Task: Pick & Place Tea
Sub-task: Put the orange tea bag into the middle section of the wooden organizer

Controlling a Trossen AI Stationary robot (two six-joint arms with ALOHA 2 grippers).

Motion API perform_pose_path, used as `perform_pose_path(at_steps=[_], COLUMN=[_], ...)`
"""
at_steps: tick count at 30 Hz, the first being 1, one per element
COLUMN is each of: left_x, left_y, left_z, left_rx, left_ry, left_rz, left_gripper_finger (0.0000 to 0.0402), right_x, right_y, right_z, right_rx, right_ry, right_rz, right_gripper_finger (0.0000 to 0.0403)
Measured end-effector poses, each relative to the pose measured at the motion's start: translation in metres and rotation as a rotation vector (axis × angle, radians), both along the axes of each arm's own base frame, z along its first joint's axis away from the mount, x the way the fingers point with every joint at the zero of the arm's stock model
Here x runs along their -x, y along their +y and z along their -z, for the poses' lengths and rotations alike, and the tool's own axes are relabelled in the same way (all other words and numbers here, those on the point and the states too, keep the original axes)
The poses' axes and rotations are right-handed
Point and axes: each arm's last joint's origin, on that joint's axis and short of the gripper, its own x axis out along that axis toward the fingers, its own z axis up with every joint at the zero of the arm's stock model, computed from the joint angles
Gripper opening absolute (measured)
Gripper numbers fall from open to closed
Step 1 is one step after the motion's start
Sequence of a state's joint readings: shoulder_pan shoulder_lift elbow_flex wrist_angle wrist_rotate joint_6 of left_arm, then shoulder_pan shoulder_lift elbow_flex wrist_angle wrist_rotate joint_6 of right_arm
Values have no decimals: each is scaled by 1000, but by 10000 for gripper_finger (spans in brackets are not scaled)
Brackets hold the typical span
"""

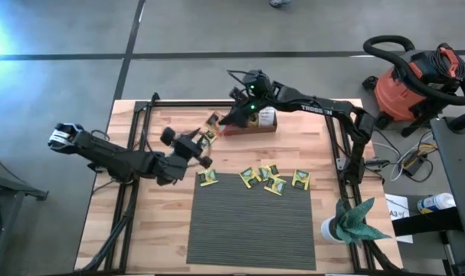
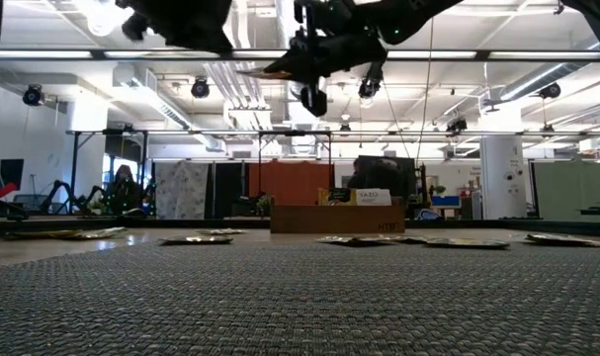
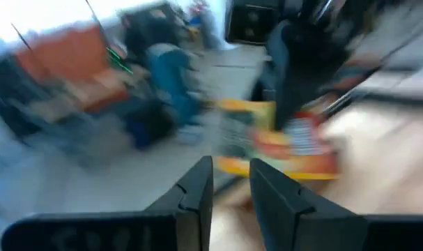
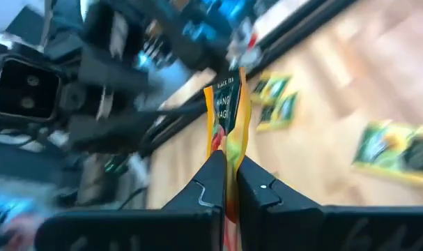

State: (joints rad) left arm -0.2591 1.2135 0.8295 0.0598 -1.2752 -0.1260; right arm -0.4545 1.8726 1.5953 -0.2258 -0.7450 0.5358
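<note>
Table [image 1: 148,230]: light wooden top carrying a dark ribbed mat [image 1: 251,222] at its near middle. Both arms reach in over the far half.

Right arm: stretched from the right side across to the far middle of the table. The right gripper [image 4: 228,167] is pinched tight on an orange sachet [image 4: 227,115], held edge-up between the fingertips and lifted clear of the table. In the high view this sachet [image 1: 212,121] shows just left of the tray.

Left arm: reaching in from the left, with the left gripper [image 3: 231,178] near the right gripper and slightly nearer the mat. Its fingers stand a narrow gap apart with nothing visibly between them. The view is blurred, so a thin sachet there cannot be ruled out.

Wooden tray [image 1: 257,123]: brown, at the far middle, partly under the right arm. The low view shows packets standing in it; the count and compartments cannot be told.

Loose tea: yellow-green sachets lie flat along the far edge of the mat: one [image 1: 209,177] at its left corner, then a cluster [image 1: 269,179] and one more [image 1: 301,179] toward the right. One more small sachet [image 1: 207,138] appears close by the left gripper; it is lying on the table.

Progress (judgement): partway. One sachet is in hand near the tray and some tea appears already boxed. About eight sachets on the table remain to be picked and placed.
</note>
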Motion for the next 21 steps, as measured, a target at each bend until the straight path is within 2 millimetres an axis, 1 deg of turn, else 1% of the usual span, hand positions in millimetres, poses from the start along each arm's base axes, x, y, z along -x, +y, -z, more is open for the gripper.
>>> perform_pose_path(at_steps=[3, 5, 9, 14, 18, 21], left_x=[6, 10, 19, 32, 39, 41], left_y=[11, 22, 45, 74, 92, 103], left_z=[-3, -3, -9, -26, -42, -44], left_rx=[220, 342, 494, 586, 582, 577], left_ry=[-181, -237, -348, -546, -650, -649], left_rz=[95, 127, 181, 300, 502, 578], left_gripper_finger=[90, 90, 90, 90, 90, 90], right_x=[3, 6, 16, 28, 40, 49], right_y=[-2, -1, 3, 17, 30, 39], right_z=[-9, -17, -38, -57, -60, -56], right_rx=[72, 111, 207, 302, 326, 286], right_ry=[-21, -36, -79, -126, -198, -297], right_rz=[77, 116, 179, 260, 354, 445], right_gripper_finger=[10, 10, 9, 9, 9, 9])
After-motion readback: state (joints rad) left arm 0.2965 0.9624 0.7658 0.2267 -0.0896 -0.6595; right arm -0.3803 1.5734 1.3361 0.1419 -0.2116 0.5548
